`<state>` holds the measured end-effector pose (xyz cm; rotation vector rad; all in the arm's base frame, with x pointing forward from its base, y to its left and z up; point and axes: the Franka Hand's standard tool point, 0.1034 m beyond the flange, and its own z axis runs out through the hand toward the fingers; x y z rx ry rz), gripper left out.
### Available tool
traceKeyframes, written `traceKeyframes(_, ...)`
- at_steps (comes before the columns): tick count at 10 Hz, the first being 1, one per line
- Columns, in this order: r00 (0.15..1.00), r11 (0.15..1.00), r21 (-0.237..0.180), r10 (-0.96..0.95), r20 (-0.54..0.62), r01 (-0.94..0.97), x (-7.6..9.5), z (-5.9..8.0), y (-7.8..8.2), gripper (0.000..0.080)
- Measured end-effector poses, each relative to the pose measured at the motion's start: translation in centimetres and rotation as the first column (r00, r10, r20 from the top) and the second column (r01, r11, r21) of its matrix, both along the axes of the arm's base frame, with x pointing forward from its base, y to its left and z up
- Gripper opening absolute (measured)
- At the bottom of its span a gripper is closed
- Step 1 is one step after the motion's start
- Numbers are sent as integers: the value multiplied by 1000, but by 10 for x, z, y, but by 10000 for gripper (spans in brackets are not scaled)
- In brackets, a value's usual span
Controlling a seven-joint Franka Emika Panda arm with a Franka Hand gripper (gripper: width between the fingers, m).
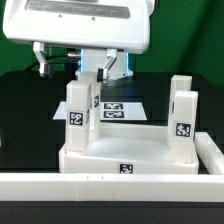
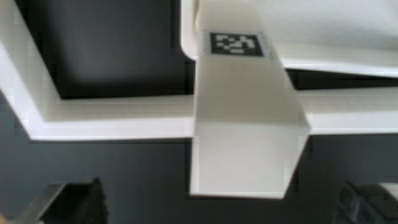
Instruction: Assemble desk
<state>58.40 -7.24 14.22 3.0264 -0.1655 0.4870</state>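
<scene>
White rail runs across the very front of the exterior view, edging the black work desk. Just behind it lies the toy desk panel, flat, rimmed, w/ a sq. b&w tag on its front wall.

Four legs stand upright on the panel. Two legs are at the exterior view's left end and two at the exterior view's right end, the pairs well apart, each front leg w/ a tag on its front face. Whether they sit fully in the corner sockets can't be told.

Behind the panel, btwn the two pairs of legs, the marker board lies flat on the work desk w/ several tags showing.

Farthest back and highest, the tool hangs over the left legs, under the big white arm housing.

Wrist view: a leg points up toward the camera, tag near its far end, crossing the panel rim. Dark fingertips show at both lower corners, spread wide. The leg end lies btwn them w/ a clear gap each side, so the tool is apart and grips nothing.
</scene>
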Motion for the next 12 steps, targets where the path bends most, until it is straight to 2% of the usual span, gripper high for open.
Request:
traceKeyframes(2, 989, 998, 63, -6, -146, 16, -1, -1, 12, 649)
traceKeyframes(4, 972, 996, 86, -1, -234, 22, 1, -4, 11, 649)
traceKeyframes(5, 949, 994, 105, 2, -314, 33, -5, -8, 11, 649)
traceKeyframes(6, 923, 994, 103, -2, -385, 44, -4, -12, 7, 649)
traceKeyframes(7, 929, 995, 88, -10, -369, 46, 3, -15, 0, 649)
traceKeyframes(8, 928, 995, 86, -15, -373, 50, 2, -17, -2, 649)
traceKeyframes(11, 929, 995, 84, -10, -370, 44, 3, -20, -1, 649)
traceKeyframes(12, 929, 996, 84, -9, -371, 43, 3, -20, 0, 526)
